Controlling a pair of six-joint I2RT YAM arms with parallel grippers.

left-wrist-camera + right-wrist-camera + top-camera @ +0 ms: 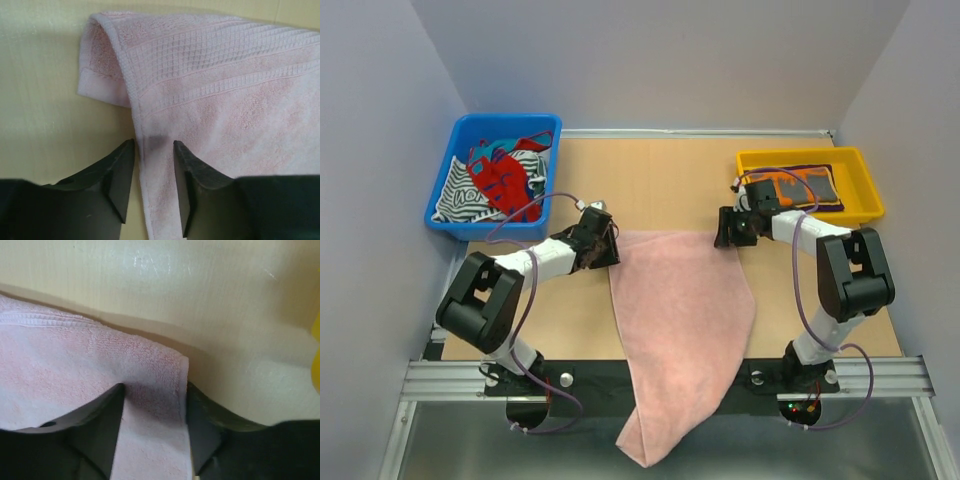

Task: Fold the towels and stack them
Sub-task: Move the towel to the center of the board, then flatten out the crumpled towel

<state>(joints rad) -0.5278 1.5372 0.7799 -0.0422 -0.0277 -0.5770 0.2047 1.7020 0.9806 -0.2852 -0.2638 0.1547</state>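
1. Left claw (152,147): the jaws stand part-open, straddling the side hem of the pale pink towel (225,90) just near of its far-left corner. Nothing looks pinched yet.
2. Right claw (152,390): one finger sits either side of the far-right corner and the cloth fills the gap. It's not clamped yet, just sitting between them.
3. That left corner is curled over on itself. I'd make sure the pinch catches the hem cleanly, or the fold will probably come out skewed.
4. The towel runs from mid-worktop (660,180) and droops over the near edge, so I'd lift both corners level because the hanging tail will likely drag.
5. The yellow tray (860,165) at the far-right corner holds the grey-and-orange towel (798,186), so I'm guessing that's the stack.
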